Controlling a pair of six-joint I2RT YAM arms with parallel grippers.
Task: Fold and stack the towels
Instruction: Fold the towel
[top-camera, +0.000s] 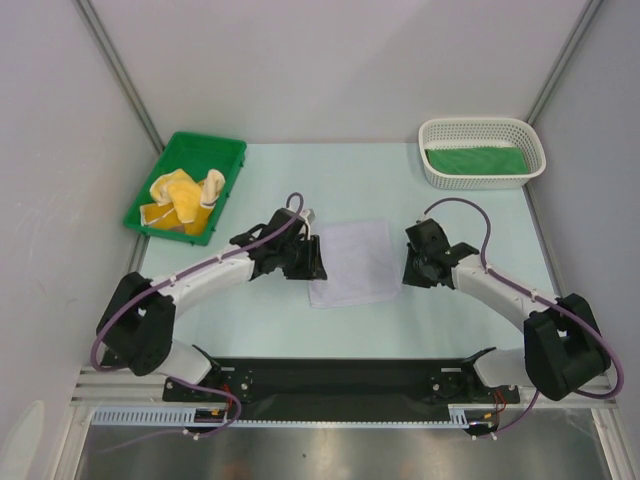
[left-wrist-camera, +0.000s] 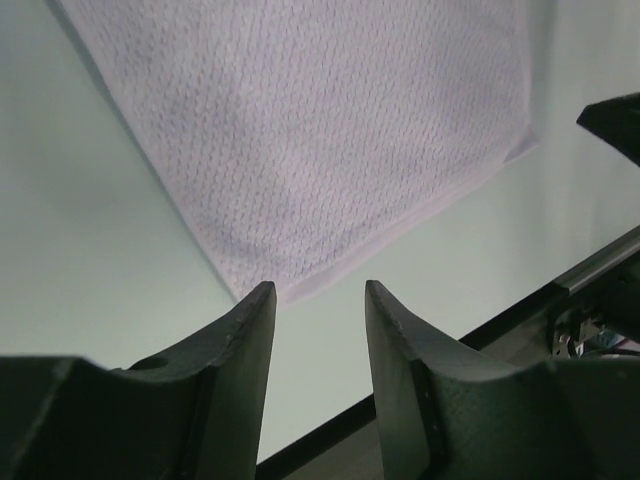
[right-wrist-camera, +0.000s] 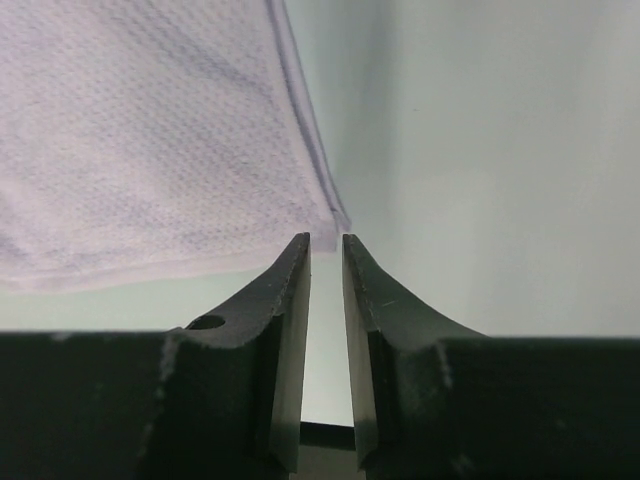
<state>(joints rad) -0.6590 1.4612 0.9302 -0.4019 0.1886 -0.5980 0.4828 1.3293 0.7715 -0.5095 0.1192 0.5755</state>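
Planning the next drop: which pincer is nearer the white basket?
Right. The right pincer is below the basket in the top view; the left pincer is at the pale towel's left edge.

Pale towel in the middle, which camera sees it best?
The top camera. It shows the whole pale towel lying flat on the table. The left wrist camera shows only part of it, with a corner and the weave up close; the right wrist camera shows only one corner and an edge.

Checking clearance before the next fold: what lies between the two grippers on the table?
Only the flat pale lavender cloth towel lies between the left gripper and the right gripper, seen in the top view; neither holds it.
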